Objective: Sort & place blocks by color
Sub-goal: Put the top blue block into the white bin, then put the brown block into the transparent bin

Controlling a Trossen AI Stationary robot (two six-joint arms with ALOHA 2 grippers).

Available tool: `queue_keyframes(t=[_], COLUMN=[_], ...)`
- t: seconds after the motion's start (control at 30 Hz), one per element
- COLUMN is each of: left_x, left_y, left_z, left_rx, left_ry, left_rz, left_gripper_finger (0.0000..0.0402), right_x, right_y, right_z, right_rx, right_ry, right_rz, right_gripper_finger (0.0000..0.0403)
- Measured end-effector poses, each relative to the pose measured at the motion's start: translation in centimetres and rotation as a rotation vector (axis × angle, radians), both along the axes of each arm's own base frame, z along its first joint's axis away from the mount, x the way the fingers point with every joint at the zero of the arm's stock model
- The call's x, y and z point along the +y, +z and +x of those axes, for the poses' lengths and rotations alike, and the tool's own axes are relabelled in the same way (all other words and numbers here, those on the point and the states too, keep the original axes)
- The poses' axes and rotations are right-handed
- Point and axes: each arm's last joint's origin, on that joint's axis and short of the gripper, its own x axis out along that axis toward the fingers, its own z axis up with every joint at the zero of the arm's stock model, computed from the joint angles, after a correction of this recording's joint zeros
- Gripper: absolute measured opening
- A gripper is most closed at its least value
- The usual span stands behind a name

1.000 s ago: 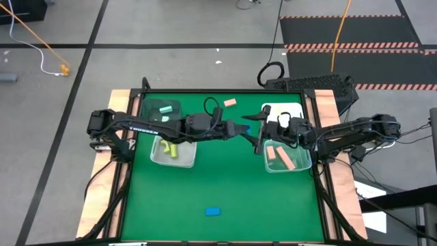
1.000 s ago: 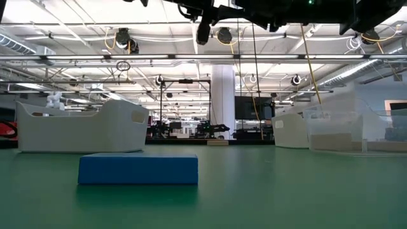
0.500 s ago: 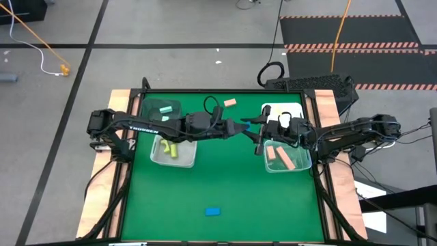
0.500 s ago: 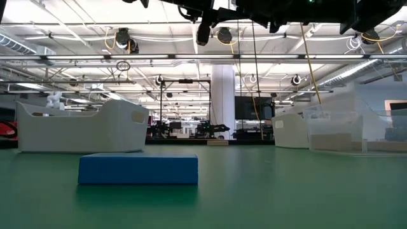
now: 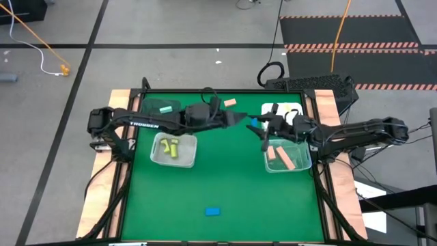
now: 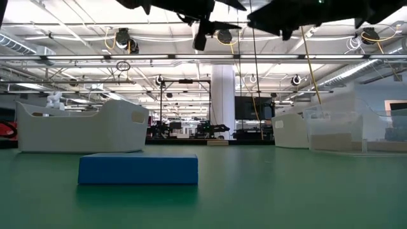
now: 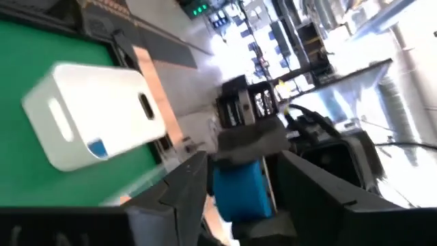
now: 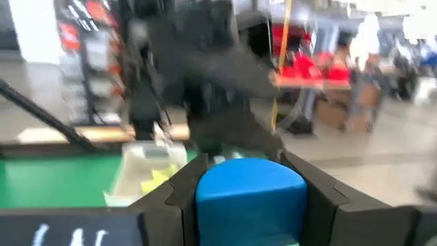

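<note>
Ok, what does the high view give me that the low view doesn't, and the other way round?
Only the high view: the left gripper and right gripper tip to tip above the mat's far half, the held blue block between them, plus bin contents: yellow-green blocks, tan-orange blocks, a mint block. Only the low view: the room behind the table; the arms are just dark shapes overhead. Both: the loose blue block flat on the green mat, outside every bin.
</note>
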Motion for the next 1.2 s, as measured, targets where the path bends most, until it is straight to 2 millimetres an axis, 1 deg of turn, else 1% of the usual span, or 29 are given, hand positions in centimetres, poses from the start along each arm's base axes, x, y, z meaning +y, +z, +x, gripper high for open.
queue_keyframes(t=[0.13,0.23,0.4,0.57,0.67,0.73,0.77,0.9,0.97,1.07,1.2], left_x=[1.1,2.0,3.3,4.9,5.7,6.1,6.3,6.7,7.0,7.6,8.4], left_y=[-0.2,-0.5,-1.3,-2.0,-2.5,-2.7,-2.7,-2.8,-2.9,-3.4,-5.3], left_z=[-0.1,-0.3,-0.6,-1.2,-1.5,-1.7,-1.7,-1.9,-2.0,-2.0,-1.5], left_rx=[0.019,0.055,0.142,0.247,0.328,0.388,0.42,0.532,0.57,0.62,0.675], left_ry=[0.02,0.04,0.067,0.096,0.092,0.072,0.055,-0.019,-0.043,-0.061,-0.094], left_rz=[0.001,0.034,0.032,0.084,0.165,0.28,0.352,0.649,0.755,0.822,0.806], left_gripper_finger=[0.0202,0.0218,0.0234,0.0236,0.0236,0.0236,0.0237,0.0237,0.0237,0.0237,0.0237], right_x=[-0.7,-1.2,-2.4,-3.9,-4.9,-5.5,-5.7,-6.4,-6.7,-7.0,-7.1], right_y=[-0.2,-0.7,-2.5,-4.0,-4.5,-4.7,-4.8,-5.1,-5.2,-5.2,-5.2], right_z=[-1.7,-3.1,-5.2,-6.4,-6.8,-6.8,-6.9,-7.0,-7.0,-7.2,-7.3], right_rx=[0.108,0.199,0.384,0.498,0.511,0.5,0.497,0.461,0.444,0.423,0.405], right_ry=[-0.099,-0.188,-0.382,-0.58,-0.661,-0.697,-0.702,-0.672,-0.675,-0.701,-0.716], right_rz=[0.018,0.049,0.155,0.266,0.326,0.364,0.389,0.541,0.592,0.621,0.641], right_gripper_finger=[0.0146,0.0146,0.0146,0.0146,0.0146,0.0149,0.0158,0.0219,0.0245,0.0274,0.0298])
